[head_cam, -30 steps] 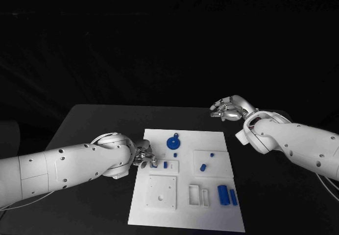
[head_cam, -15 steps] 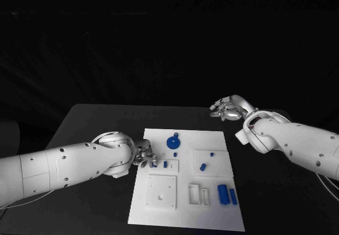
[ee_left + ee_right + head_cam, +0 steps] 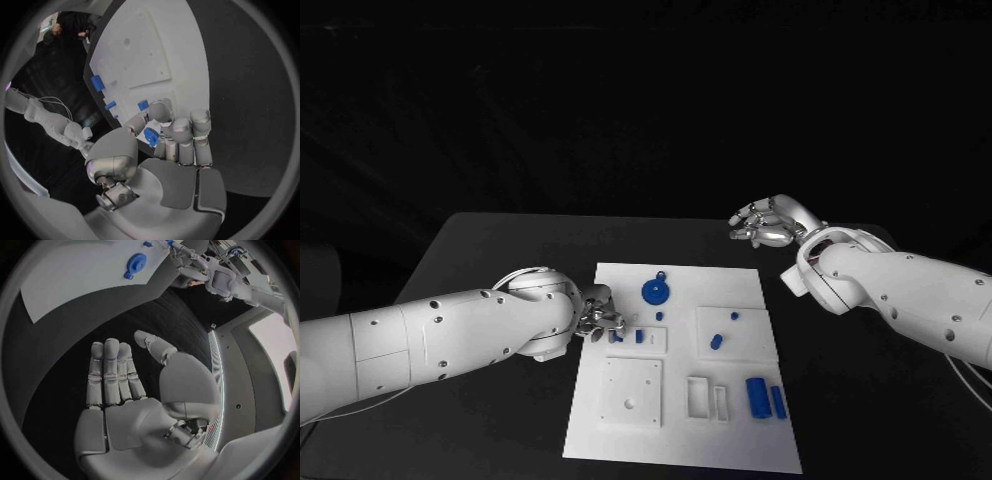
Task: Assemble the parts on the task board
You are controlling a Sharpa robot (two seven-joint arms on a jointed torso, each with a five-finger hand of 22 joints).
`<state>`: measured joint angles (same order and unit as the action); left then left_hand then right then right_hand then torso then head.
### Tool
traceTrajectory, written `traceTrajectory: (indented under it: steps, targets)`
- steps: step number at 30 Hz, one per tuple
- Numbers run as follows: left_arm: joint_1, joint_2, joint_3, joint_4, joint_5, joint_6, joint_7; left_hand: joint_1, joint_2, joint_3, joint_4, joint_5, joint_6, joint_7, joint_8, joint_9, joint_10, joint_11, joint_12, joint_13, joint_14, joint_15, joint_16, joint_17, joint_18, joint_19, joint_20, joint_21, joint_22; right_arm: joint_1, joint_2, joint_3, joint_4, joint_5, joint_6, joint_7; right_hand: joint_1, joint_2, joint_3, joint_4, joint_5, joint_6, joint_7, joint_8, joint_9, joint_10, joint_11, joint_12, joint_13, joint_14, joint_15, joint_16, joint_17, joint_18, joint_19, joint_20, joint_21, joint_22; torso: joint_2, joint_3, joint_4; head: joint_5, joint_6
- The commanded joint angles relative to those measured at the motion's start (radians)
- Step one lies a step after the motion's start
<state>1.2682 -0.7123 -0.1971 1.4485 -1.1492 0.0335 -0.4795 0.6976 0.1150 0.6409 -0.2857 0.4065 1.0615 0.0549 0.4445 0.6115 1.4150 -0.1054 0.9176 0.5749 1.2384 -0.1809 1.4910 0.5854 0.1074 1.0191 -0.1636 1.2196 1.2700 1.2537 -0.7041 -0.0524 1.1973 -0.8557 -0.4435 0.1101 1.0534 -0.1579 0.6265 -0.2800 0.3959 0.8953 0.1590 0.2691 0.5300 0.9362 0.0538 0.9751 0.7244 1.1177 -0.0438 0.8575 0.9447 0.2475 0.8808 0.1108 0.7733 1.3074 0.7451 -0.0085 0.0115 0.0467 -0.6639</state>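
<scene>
The white task board [image 3: 678, 440] lies mid-table and also appears in the left wrist view [image 3: 150, 55]. At the board's left edge, my left hand [image 3: 596, 322] pinches a small blue part [image 3: 150, 137] between thumb and fingers. Near it, small blue parts [image 3: 639, 337] stand in a raised white block. A round blue disc [image 3: 655, 291] lies on the far part of the board, two small blue pieces [image 3: 715, 341] sit mid-right, and two blue cylinders [image 3: 754, 397] lie near right. My right hand [image 3: 764, 225] hovers beyond the board's far right corner, fingers straight and together [image 3: 115, 375], holding nothing.
A white square plate with a hole [image 3: 630, 392] and a slotted white block [image 3: 707, 397] sit on the board's near half. Black table [image 3: 502, 250] surrounds the board on all sides. The right wrist view shows the board's far corner [image 3: 81, 270] with the disc [image 3: 135, 262].
My left arm has edged slightly toward the board, with the hand still at the left edge. The right hand has not moved.
</scene>
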Motion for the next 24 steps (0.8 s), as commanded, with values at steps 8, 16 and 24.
traceTrajectory:
  steps: [8,16,24]
  targets:
    - [-0.006,0.013,-0.004,0.006,-0.048,0.074,-0.010,0.003,0.004,0.013,-0.002,0.028,0.147,-0.061,0.007,-0.003,-0.002,-0.009,0.011,0.005,0.024,-0.033,0.008,0.004,0.014,0.010,-0.100,0.009,0.002,-0.001,0.000,0.000,0.001,-0.003,0.011,0.009,0.007,-0.001,0.001,0.002,0.009,-0.004,0.003,-0.004,0.001,-0.001,-0.001,0.004,-0.002,-0.003,0.001,0.003,-0.002,0.014,0.001,0.004,-0.006,0.019,0.000,-0.0003,0.0008,-0.002,-0.002]
    - [-0.006,0.012,-0.004,0.000,-0.066,0.063,-0.017,0.006,0.006,0.016,-0.002,0.033,0.147,-0.062,0.008,-0.004,-0.003,-0.010,0.012,0.006,0.024,-0.034,0.008,0.005,0.014,0.010,-0.100,0.010,0.002,-0.001,0.000,0.000,0.002,-0.003,0.011,0.009,0.006,-0.001,0.001,0.002,0.011,-0.004,0.003,-0.004,0.001,-0.001,-0.001,0.004,-0.002,-0.003,0.001,0.003,-0.002,0.014,0.001,0.004,-0.006,0.019,0.000,-0.0007,0.0009,-0.001,-0.001]
    - [-0.007,0.012,-0.003,-0.001,-0.071,0.067,-0.016,0.001,0.012,0.019,-0.004,0.088,0.151,-0.065,0.014,-0.005,-0.004,-0.013,0.019,0.012,0.027,-0.035,0.013,0.011,0.014,0.011,-0.099,0.014,0.004,-0.001,0.001,0.000,0.001,-0.003,0.011,0.009,0.006,-0.001,0.001,0.002,0.013,-0.004,0.003,-0.004,0.001,-0.001,-0.001,0.004,-0.002,-0.003,0.001,0.003,-0.002,0.014,0.001,0.004,-0.006,0.019,0.000,-0.0009,0.0004,-0.002,-0.001]
